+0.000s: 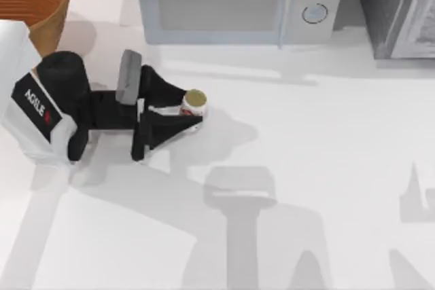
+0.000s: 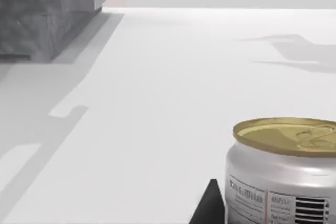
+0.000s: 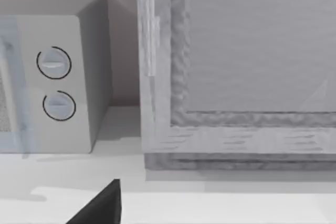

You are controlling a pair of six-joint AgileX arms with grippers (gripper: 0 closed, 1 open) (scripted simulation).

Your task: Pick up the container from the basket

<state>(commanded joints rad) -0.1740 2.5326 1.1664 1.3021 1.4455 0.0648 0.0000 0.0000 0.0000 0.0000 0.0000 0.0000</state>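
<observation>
Container gripped between closed fingers of left gripper, above table, well right of basket.

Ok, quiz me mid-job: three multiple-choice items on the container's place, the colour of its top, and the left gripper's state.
1. Where is the container?
A. inside the basket
B. above the table in front of the microwave, between the left gripper's fingers
C. on top of the microwave

2. What colour is the container's top?
A. tan-gold
B. blue
C. black

3. What is the left gripper doing?
A. parked far from the container
B. shut on the container
C. holding the basket

Answers:
1 B: in the top view it is held above the white table, apart from the basket at the far left corner, below the microwave.
2 A: the left wrist view shows a gold lid.
3 B: its black fingers flank the container.
</observation>
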